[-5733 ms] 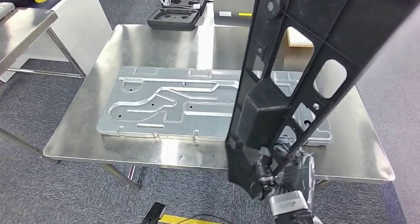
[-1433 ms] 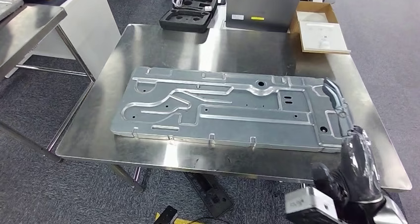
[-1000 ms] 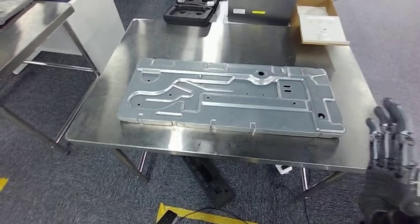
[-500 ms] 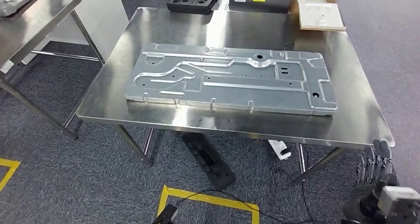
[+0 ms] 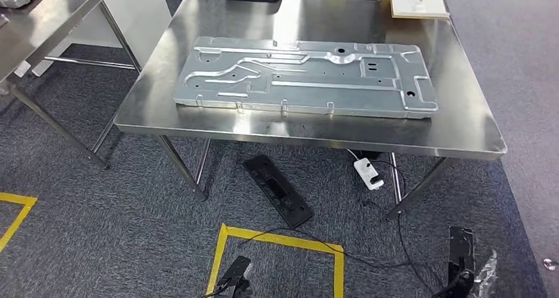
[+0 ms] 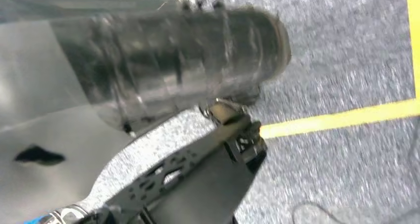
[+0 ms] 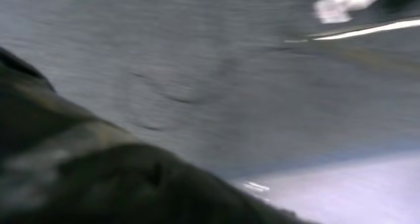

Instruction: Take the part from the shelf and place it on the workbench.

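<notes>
Whether the fingers of the blurred left hand (image 6: 163,70) and right hand (image 7: 74,179) are clenched or released cannot be told, and a walking step could snag the cable (image 5: 369,258) or black part (image 5: 277,191) on the floor at six o'clock of the desk (image 5: 461,113).

A stamped metal panel (image 5: 306,76) lies flat on the steel workbench (image 5: 461,123).

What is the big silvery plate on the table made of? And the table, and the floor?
The large grey stamped plate with raised ridges and holes looks like sheet metal, perhaps aluminium, with a dull matte finish that hardly reflects. The shiny steel-coloured workbench top seems to be stainless steel: it gives bright, smeared reflections. The dark grey speckled floor looks like short-pile carpet, going by its grainy texture.
</notes>
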`<state>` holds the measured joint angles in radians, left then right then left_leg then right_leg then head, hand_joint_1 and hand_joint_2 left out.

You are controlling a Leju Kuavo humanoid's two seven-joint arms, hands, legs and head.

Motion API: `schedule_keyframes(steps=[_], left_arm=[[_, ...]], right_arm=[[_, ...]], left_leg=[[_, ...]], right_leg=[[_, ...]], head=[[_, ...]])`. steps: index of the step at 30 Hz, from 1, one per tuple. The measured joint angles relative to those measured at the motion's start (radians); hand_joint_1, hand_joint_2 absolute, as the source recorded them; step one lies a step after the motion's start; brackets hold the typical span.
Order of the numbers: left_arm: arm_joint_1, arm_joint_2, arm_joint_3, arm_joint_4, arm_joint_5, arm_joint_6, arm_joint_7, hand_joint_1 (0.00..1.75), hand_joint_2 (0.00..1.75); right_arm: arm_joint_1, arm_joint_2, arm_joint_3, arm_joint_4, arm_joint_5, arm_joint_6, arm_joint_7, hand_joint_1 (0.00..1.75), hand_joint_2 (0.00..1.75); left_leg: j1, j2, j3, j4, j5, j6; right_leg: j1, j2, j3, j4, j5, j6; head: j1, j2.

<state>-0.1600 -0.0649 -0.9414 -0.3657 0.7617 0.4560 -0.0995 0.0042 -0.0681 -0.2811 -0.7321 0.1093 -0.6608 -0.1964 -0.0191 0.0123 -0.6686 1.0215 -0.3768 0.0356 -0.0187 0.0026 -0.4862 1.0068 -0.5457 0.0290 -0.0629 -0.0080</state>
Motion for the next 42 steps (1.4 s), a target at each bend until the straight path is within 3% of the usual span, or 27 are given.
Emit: schedule_keyframes(steps=[2, 3, 6, 7, 8, 10, 12, 14, 15, 17, 18, 19, 21, 22, 23, 25, 26, 27, 29, 31, 33, 35, 37, 38, 39, 40, 42], left_arm=[[0.001, -0.004, 0.002, -0.002, 0.004, 0.0, 0.003, 0.0, 0.0], [0.001, -0.006, 0.002, -0.003, 0.002, -0.001, 0.009, 0.0, 0.0], [-0.006, -0.01, 0.002, -0.011, -0.024, -0.017, 0.042, 0.0, 0.0], [-0.013, -0.01, 0.002, -0.016, -0.034, -0.025, 0.056, 0.0, 0.0], [-0.02, -0.01, 0.002, -0.021, -0.041, -0.032, 0.067, 0.0, 0.0], [-0.03, -0.01, 0.002, -0.028, -0.048, -0.041, 0.084, 0.0, 0.0], [-0.036, -0.008, 0.002, -0.03, -0.049, -0.044, 0.094, 0.0, 0.0], [-0.044, -0.005, 0.002, -0.03, -0.048, -0.045, 0.098, 0.0, 0.0], [-0.047, -0.004, 0.002, -0.03, -0.048, -0.045, 0.099, 0.0, 0.0], [-0.05, -0.002, 0.002, -0.03, -0.047, -0.045, 0.099, 0.0, 0.0], [-0.05, -0.002, 0.002, -0.03, -0.045, -0.045, 0.099, 0.0, 0.0], [-0.05, -0.003, 0.002, -0.03, -0.043, -0.045, 0.098, 0.0, 0.0], [-0.05, -0.006, 0.002, -0.031, -0.041, -0.043, 0.092, 0.0, 0.0], [-0.048, -0.008, 0.002, -0.032, -0.041, -0.042, 0.086, 0.0, 0.0], [-0.042, -0.009, 0.002, -0.035, -0.04, -0.038, 0.078, 0.0, 0.0], [-0.022, -0.009, 0.002, -0.049, -0.02, -0.019, 0.051, 0.0, 0.0], [-0.01, -0.008, 0.002, -0.059, 0.001, -0.007, 0.032, 0.0, 0.0], [0.0, -0.007, 0.003, -0.069, 0.025, 0.004, 0.011, 0.0, 0.0], [0.014, -0.003, 0.008, -0.081, 0.067, 0.015, -0.023, 0.0, 0.0], [0.014, 0.001, 0.016, -0.092, 0.099, 0.037, -0.014, 0.0, 0.0], [-0.001, 0.004, 0.024, -0.113, 0.126, 0.077, 0.035, 0.0, 0.0], [-0.023, 0.007, 0.033, -0.143, 0.149, 0.104, 0.076, 0.0, 0.0], [-0.049, 0.009, 0.046, -0.166, 0.165, 0.112, 0.098, 0.0, 0.0], [-0.063, 0.01, 0.054, -0.173, 0.169, 0.112, 0.107, 0.0, 0.0], [-0.079, 0.012, 0.06, -0.176, 0.171, 0.112, 0.113, 0.0, 0.0], [-0.096, 0.013, 0.066, -0.179, 0.172, 0.112, 0.115, 0.0, 0.0], [-0.134, 0.017, 0.075, -0.179, 0.179, 0.119, 0.108, 0.0, 0.0]], right_arm=[[-0.02, 0.024, -0.022, 0.105, 0.003, 0.041, 0.088, 0.0, 0.0], [-0.027, 0.036, -0.029, 0.148, 0.008, 0.07, 0.124, 0.0, 0.0], [-0.048, 0.066, -0.038, 0.255, 0.037, 0.182, 0.179, 0.0, 0.0], [-0.055, 0.073, -0.039, 0.287, 0.049, 0.219, 0.189, 0.0, 0.0], [-0.06, 0.08, -0.039, 0.316, 0.06, 0.246, 0.197, 0.0, 0.0], [-0.065, 0.091, -0.039, 0.359, 0.073, 0.278, 0.212, 0.0, 0.0], [-0.069, 0.099, -0.039, 0.387, 0.076, 0.289, 0.222, 0.0, 0.0], [-0.074, 0.105, -0.039, 0.412, 0.075, 0.294, 0.226, 0.0, 0.0], [-0.077, 0.108, -0.039, 0.425, 0.075, 0.295, 0.227, 0.0, 0.0], [-0.08, 0.108, -0.039, 0.448, 0.077, 0.295, 0.228, 0.0, 0.0], [-0.08, 0.108, -0.039, 0.456, 0.078, 0.295, 0.228, 0.0, 0.0], [-0.08, 0.108, -0.039, 0.462, 0.081, 0.294, 0.227, 0.0, 0.0], [-0.081, 0.109, -0.039, 0.472, 0.084, 0.295, 0.217, 0.0, 0.0], [-0.081, 0.11, -0.039, 0.477, 0.079, 0.296, 0.21, 0.0, 0.0], [-0.082, 0.11, -0.039, 0.481, 0.07, 0.3, 0.204, 0.0, 0.0], [-0.083, 0.11, -0.04, 0.489, 0.044, 0.317, 0.198, 0.0, 0.0], [-0.084, 0.11, -0.041, 0.493, 0.034, 0.327, 0.199, 0.0, 0.0], [-0.086, 0.113, -0.041, 0.496, 0.027, 0.334, 0.2, 0.0, 0.0], [-0.091, 0.119, -0.041, 0.502, 0.021, 0.338, 0.204, 0.0, 0.0], [-0.092, 0.123, -0.042, 0.508, 0.025, 0.34, 0.212, 0.0, 0.0], [-0.091, 0.122, -0.042, 0.514, 0.039, 0.345, 0.229, 0.0, 0.0], [-0.093, 0.118, -0.042, 0.517, 0.056, 0.349, 0.248, 0.0, 0.0], [-0.093, 0.113, -0.042, 0.519, 0.071, 0.353, 0.262, 0.0, 0.0], [-0.093, 0.112, -0.042, 0.52, 0.075, 0.354, 0.268, 0.0, 0.0], [-0.093, 0.111, -0.041, 0.521, 0.077, 0.356, 0.274, 0.0, 0.0], [-0.092, 0.111, -0.041, 0.522, 0.077, 0.357, 0.279, 0.0, 0.0], [-0.092, 0.111, -0.041, 0.525, 0.074, 0.366, 0.283, 0.0, 0.0]], left_leg=[[0.008, -0.001, -0.009, 0.009, -0.001, -0.011], [0.011, -0.002, -0.018, 0.027, -0.027, -0.016], [0.014, -0.004, -0.057, 0.183, -0.179, -0.028], [0.014, -0.004, -0.063, 0.241, -0.21, -0.027], [0.012, -0.005, -0.058, 0.278, -0.217, -0.023], [0.004, -0.005, -0.002, 0.257, -0.173, -0.009], [-0.013, -0.006, 0.112, 0.12, -0.141, 0.014], [-0.025, -0.006, 0.199, -0.014, -0.156, 0.029], [-0.027, -0.006, 0.212, -0.047, -0.163, 0.033], [-0.025, -0.004, 0.212, -0.075, -0.144, 0.039], [-0.022, -0.002, 0.209, -0.088, -0.126, 0.043], [-0.017, -0.001, 0.202, -0.1, -0.107, 0.046], [-0.014, -0.001, 0.175, -0.107, -0.077, 0.048], [-0.013, 0.0, 0.156, -0.103, -0.066, 0.047], [-0.011, 0.001, 0.137, -0.096, -0.056, 0.043], [-0.005, 0.003, 0.093, -0.074, -0.04, 0.032], [-0.001, 0.004, 0.069, -0.056, -0.035, 0.025], [0.001, 0.004, 0.044, -0.034, -0.032, 0.017], [0.003, 0.002, 0.004, 0.01, -0.03, 0.004], [0.007, 0.0, -0.013, 0.03, -0.023, -0.002], [0.014, -0.001, -0.025, 0.044, -0.033, -0.009], [0.018, -0.002, -0.048, 0.112, -0.109, -0.017], [0.019, -0.003, -0.076, 0.231, -0.199, -0.017], [0.019, -0.004, -0.082, 0.279, -0.218, -0.013], [0.017, -0.004, -0.075, 0.299, -0.217, -0.008], [0.013, -0.004, -0.049, 0.283, -0.199, -0.001], [0.0, 0.004, 0.044, 0.163, -0.154, 0.019]], right_leg=[[0.004, -0.002, -0.016, 0.004, 0.015, -0.019], [0.004, -0.003, -0.025, 0.004, 0.025, -0.029], [0.007, -0.004, -0.062, 0.004, 0.06, -0.047], [0.01, -0.004, -0.077, 0.005, 0.073, -0.048], [0.013, -0.005, -0.092, 0.007, 0.084, -0.05], [0.017, -0.009, -0.123, 0.012, 0.104, -0.051], [0.018, -0.01, -0.143, 0.016, 0.121, -0.05], [0.016, -0.011, -0.154, 0.014, 0.14, -0.044], [0.015, -0.013, -0.157, 0.011, 0.151, -0.04], [0.013, -0.014, -0.162, 0.002, 0.167, -0.032], [0.015, -0.012, -0.167, 0.007, 0.155, -0.027], [0.015, -0.009, -0.176, 0.029, 0.122, -0.023], [0.011, -0.004, -0.204, 0.133, 0.019, -0.013], [0.007, -0.004, -0.214, 0.198, -0.018, -0.007], [0.002, -0.004, -0.217, 0.251, -0.028, 0.0], [-0.011, -0.004, -0.185, 0.273, 0.016, 0.016], [-0.021, -0.004, -0.144, 0.234, 0.041, 0.027], [-0.026, -0.004, -0.093, 0.172, 0.042, 0.039], [-0.03, 0.0, -0.024, 0.064, 0.005, 0.034], [-0.022, 0.0, -0.022, 0.04, -0.018, 0.006], [-0.017, -0.005, -0.038, 0.046, -0.007, -0.014], [-0.015, -0.008, -0.055, 0.045, 0.011, -0.031], [-0.009, -0.008, -0.074, 0.044, 0.03, -0.037], [-0.005, -0.009, -0.084, 0.045, 0.039, -0.038], [-0.001, -0.01, -0.093, 0.046, 0.046, -0.039], [0.003, -0.011, -0.099, 0.047, 0.053, -0.04], [0.006, -0.018, -0.107, 0.047, 0.061, -0.04]], head=[[0.002, 0.0], [0.001, 0.0], [-0.003, 0.0], [-0.004, 0.0], [-0.004, 0.0], [-0.004, 0.0], [-0.004, 0.0], [-0.004, 0.0], [-0.004, 0.0], [-0.004, 0.0], [-0.003, 0.0], [-0.001, 0.0], [0.002, 0.0], [0.003, 0.0], [0.003, 0.0], [0.003, 0.0], [0.003, 0.0], [0.006, 0.0], [0.005, 0.0], [0.002, 0.0], [0.0, 0.0], [-0.004, 0.0], [-0.006, 0.0], [-0.006, 0.0], [-0.005, 0.0], [-0.005, 0.0], [-0.006, 0.0]])
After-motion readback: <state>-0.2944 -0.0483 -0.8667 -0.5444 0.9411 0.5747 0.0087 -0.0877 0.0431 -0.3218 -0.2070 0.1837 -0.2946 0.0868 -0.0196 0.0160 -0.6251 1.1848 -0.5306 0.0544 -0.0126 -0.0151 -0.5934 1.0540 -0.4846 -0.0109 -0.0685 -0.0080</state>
